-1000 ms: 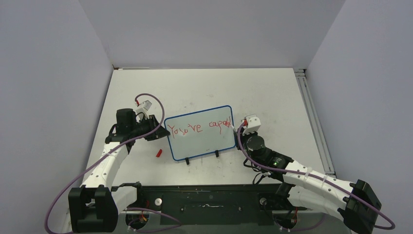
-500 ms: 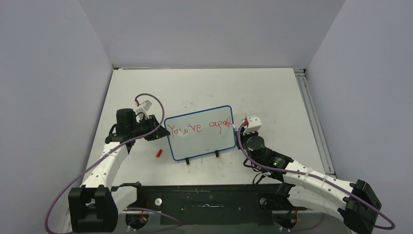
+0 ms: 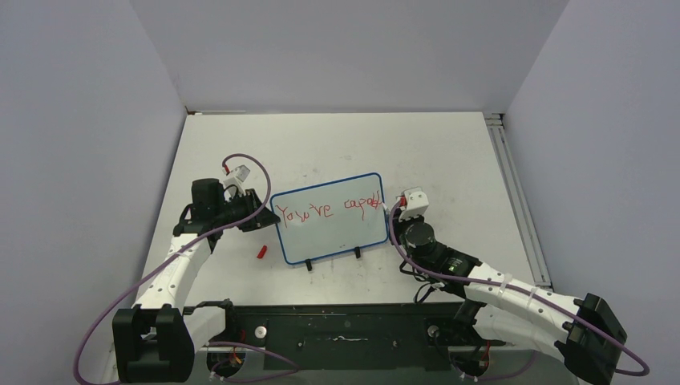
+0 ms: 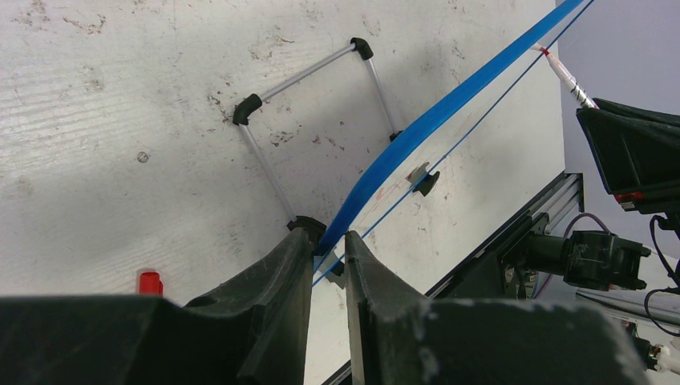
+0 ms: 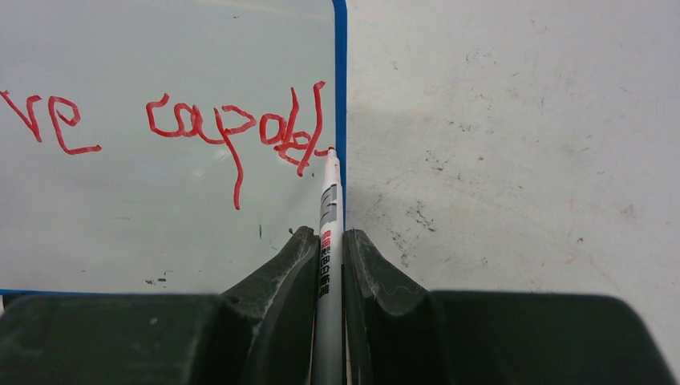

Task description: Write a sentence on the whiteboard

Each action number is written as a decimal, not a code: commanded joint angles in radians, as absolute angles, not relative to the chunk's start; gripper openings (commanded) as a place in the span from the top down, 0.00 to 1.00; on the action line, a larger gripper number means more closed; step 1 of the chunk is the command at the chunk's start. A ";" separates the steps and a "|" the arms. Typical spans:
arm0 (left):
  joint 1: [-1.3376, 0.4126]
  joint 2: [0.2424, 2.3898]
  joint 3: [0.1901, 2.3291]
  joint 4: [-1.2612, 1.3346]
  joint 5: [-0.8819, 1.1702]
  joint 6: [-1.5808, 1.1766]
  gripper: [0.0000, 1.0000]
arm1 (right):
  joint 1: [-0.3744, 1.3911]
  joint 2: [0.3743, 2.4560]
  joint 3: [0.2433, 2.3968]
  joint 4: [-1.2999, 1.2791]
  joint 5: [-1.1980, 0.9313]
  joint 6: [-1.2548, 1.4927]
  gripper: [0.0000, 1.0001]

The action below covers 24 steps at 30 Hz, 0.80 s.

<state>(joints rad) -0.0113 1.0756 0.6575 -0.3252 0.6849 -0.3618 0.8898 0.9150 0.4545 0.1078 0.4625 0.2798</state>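
1. see whiteboard propped on two black feet mid-table, between both arms.
2. read red sentence along its top, roughly "you're capable".
3. find right gripper pinching a marker, tip touching the board just beside the right blue frame.
4. find left gripper pinching the board's left edge.
5. spot red cap lying near the board's lower-left corner.

One whiteboard, one marker, one cap, two pincers: left pincer, right pincer.
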 commanded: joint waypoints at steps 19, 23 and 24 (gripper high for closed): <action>-0.017 1.063 0.699 -0.313 0.693 -0.351 0.81 | 0.883 0.944 0.479 0.170 0.431 0.273 0.95; -0.015 1.064 0.699 -0.312 0.692 -0.351 0.81 | 0.882 0.938 0.469 0.161 0.427 0.284 0.95; -0.015 1.064 0.699 -0.313 0.692 -0.351 0.81 | 0.884 0.936 0.467 0.158 0.427 0.288 0.95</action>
